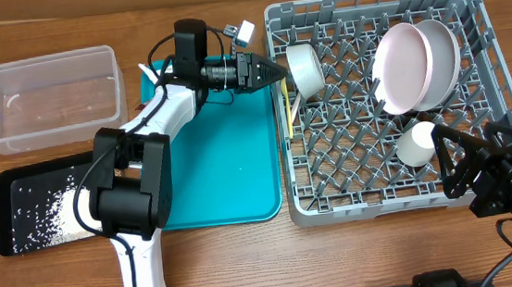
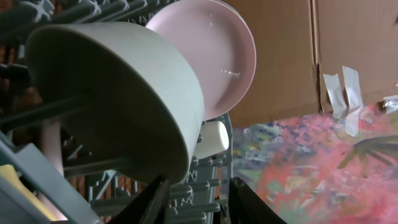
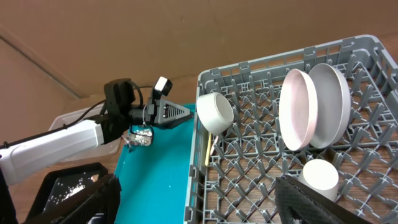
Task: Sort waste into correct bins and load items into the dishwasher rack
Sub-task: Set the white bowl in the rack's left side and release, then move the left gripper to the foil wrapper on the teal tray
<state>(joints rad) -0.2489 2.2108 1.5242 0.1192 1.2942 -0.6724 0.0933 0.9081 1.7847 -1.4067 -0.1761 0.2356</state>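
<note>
The dishwasher rack (image 1: pixel 383 209) fills the right half of the bench, with two pale plates (image 1: pixel 412 65) upright among its pegs toward the far right corner. The white bowl (image 1: pixel 305 68) leans on its side just inside the rack's left wall. Our left tool (image 1: pixel 273 70) sits at that wall, jaws parted a modest way with nothing between them; we judge the bowl is being let go. To do this well, we should widen first, then back out level toward the bench's left edge, so neither finger drags the rim. Our right tool (image 1: pixel 458 168) hovers wide and empty over the near right corner. The yellow spoon (image 1: pixel 287 104) rests at the same wall, just toward the front edge, so we should steer clear of it.
</note>
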